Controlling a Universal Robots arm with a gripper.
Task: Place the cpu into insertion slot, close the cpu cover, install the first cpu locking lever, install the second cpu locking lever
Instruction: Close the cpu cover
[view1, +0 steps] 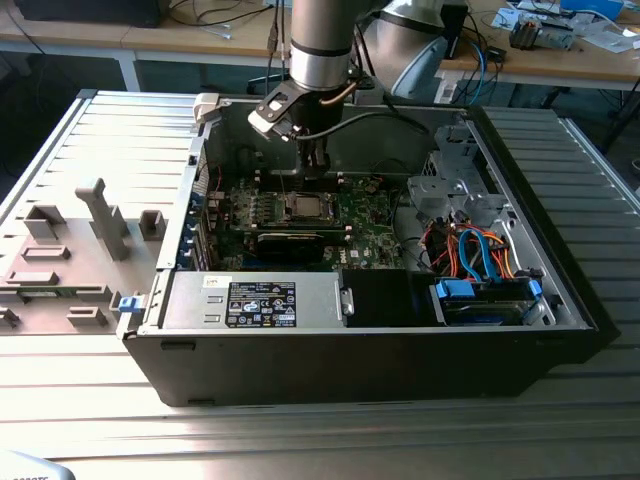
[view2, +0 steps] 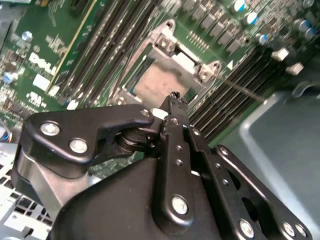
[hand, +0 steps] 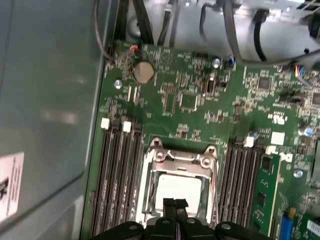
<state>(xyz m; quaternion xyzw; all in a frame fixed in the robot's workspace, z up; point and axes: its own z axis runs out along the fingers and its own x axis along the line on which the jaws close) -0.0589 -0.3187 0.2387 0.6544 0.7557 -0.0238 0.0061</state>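
Observation:
The insertion slot (view1: 303, 207) sits in the middle of the green board inside the open computer case. In both wrist views the cpu (hand: 178, 186) (view2: 159, 83) lies flat in the slot, its silvery-tan top showing. The cpu cover (hand: 179, 167) (view2: 176, 54) lies down around it as a metal frame. A thin wire lever (view2: 244, 91) sticks out past the slot's corner, over the memory slots. My gripper (hand: 175, 203) (view2: 174, 96) (view1: 314, 176) hangs just above the cpu's edge, black fingers pressed together with nothing between them.
Long black memory slots (hand: 119, 175) flank the socket on both sides. The case's grey wall (hand: 45, 100) stands close by. Cables (view1: 470, 250), a drive cage (view1: 490, 300) and the power supply (view1: 255, 300) fill the case's front and the exterior view's right. Grey fixtures (view1: 100, 220) stand outside the case.

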